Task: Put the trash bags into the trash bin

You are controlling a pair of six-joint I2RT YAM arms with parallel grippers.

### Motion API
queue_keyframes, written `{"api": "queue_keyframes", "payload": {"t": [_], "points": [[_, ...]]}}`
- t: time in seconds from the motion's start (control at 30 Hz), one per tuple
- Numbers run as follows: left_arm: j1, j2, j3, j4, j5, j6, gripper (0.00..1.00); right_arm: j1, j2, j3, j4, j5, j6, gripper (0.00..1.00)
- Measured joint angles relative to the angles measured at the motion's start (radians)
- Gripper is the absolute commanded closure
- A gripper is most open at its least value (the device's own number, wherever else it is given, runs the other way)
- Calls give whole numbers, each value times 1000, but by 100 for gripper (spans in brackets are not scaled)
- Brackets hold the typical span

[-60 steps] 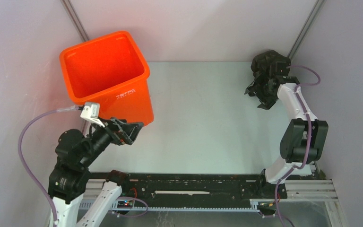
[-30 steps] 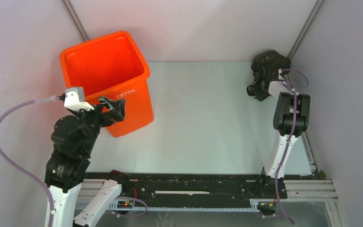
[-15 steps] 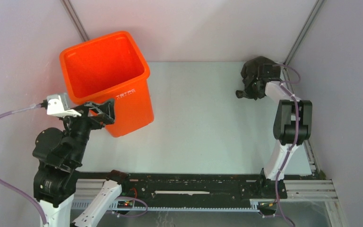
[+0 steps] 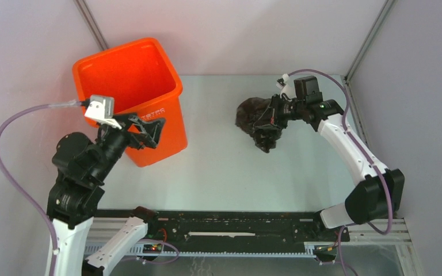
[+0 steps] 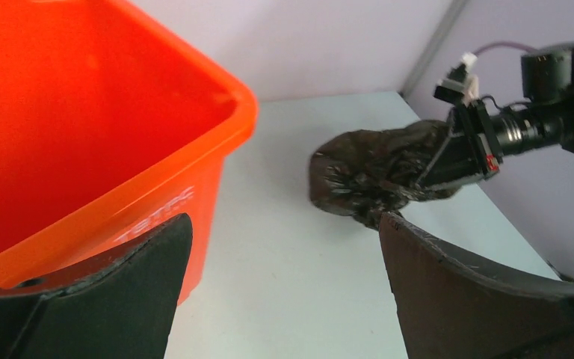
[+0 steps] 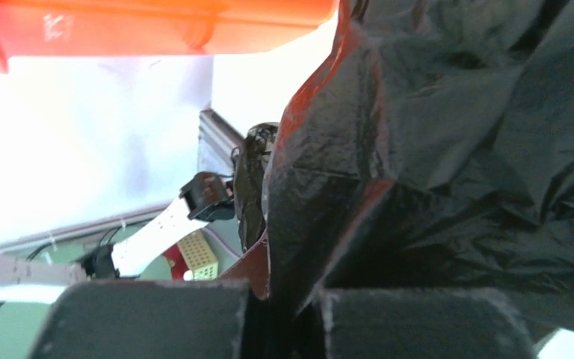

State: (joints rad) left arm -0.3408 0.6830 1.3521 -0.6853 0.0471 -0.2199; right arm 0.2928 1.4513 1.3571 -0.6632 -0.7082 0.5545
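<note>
I hold my right gripper (image 4: pixel 271 118) clamped on a crumpled glossy black plastic bag (image 4: pixel 251 115); a bright orange square plastic bin (image 4: pixel 166 131) sits just beside my left gripper (image 4: pixel 144 130), whose jaws stand wide apart.

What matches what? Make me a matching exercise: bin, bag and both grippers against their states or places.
1. trash bin
2. trash bag
3. left gripper
4. right gripper

A. fingers shut on black plastic
B. orange, far left of the table
C. fingers open, holding nothing
D. crumpled, to the right of the bin

Pairs: 1-B, 2-D, 3-C, 4-A
</note>
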Motion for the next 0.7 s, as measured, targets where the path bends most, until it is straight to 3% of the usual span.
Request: {"api": "queue_keyframes", "payload": {"t": [0.1, 0.27, 0.47, 0.7], "points": [[-90, 83, 43, -2, 12, 2, 0, -5, -31, 0, 6, -68, 1, 100], [-352, 285, 135, 8, -20, 7, 0, -37, 21, 0, 19, -172, 42, 100], [-411, 463, 116, 119, 60, -26, 0, -48, 58, 64, -107, -251, 35, 100], [-657, 540, 21, 207, -55, 76, 0, -7, 44, 99, -181, -333, 35, 100]]}}
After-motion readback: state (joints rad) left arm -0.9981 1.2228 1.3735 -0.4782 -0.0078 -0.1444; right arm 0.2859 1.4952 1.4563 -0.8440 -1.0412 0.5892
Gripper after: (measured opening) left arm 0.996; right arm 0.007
